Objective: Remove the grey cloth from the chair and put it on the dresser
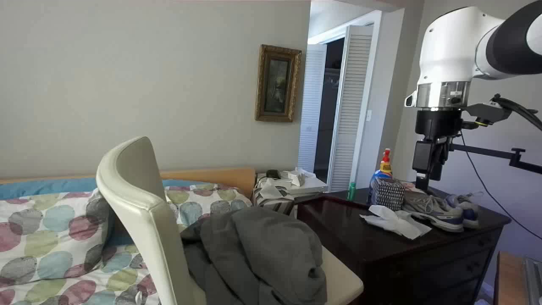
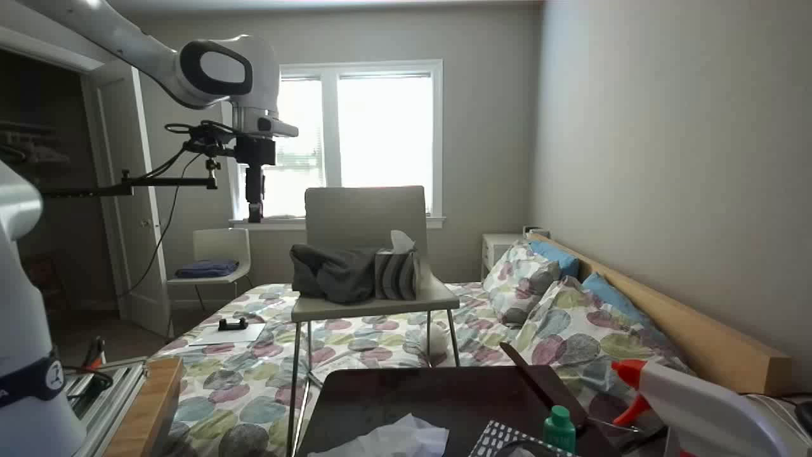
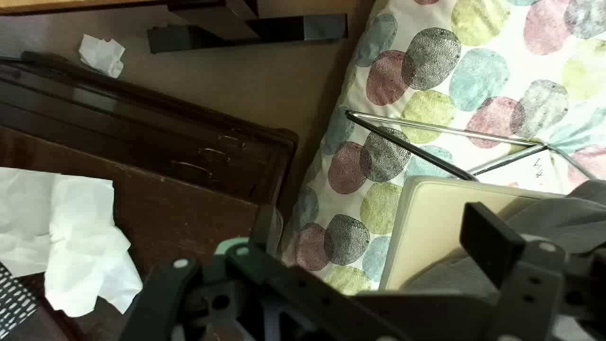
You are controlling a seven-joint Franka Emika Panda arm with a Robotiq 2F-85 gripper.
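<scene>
While tissue point(image 2: 401, 242) pokes from the striped box point(image 2: 394, 277) beside the grey cloth point(image 2: 336, 273), the gripper point(image 3: 378, 230) gapes.

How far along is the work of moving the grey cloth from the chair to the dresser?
Nothing looks done: the cloth lies on the chair. Nothing is in hand: the gripper is open and holds nothing. What remains is the whole move: grasping the cloth, lifting it off and laying it on the dresser, where shoes and paper lie.
</scene>
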